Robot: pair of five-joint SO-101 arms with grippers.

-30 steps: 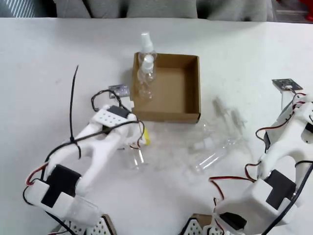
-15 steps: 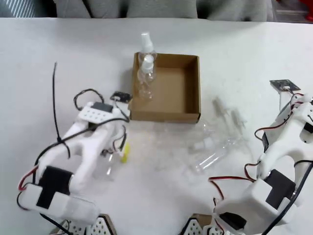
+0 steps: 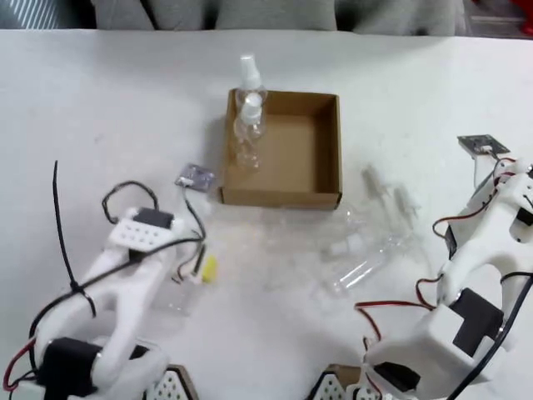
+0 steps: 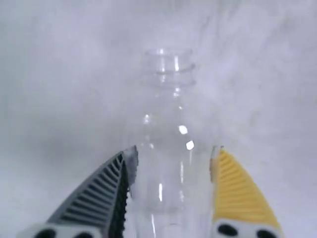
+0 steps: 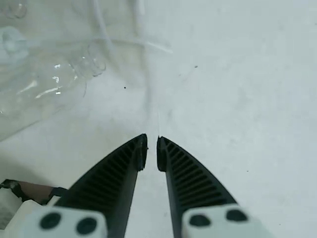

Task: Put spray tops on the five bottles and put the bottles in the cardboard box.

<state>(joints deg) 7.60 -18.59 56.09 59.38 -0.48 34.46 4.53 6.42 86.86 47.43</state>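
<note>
The uncapped bottle is clear, smooth and round, so it could twist or slide out of the jaws of the left arm; a slack or off-centre hold would likely cause that, and a dropped bottle might roll across the table; a wobbling neck would also make a spray top hard to seat. The bottle sits squarely between those jaws, grey on one side and yellow on the other, both clamped against its walls, with the threaded neck beyond the tips; it is off the near left corner of the cardboard box. The right arm is to the box's near right; its jaws are almost together on nothing I can make out, near the loose bottles.
</note>
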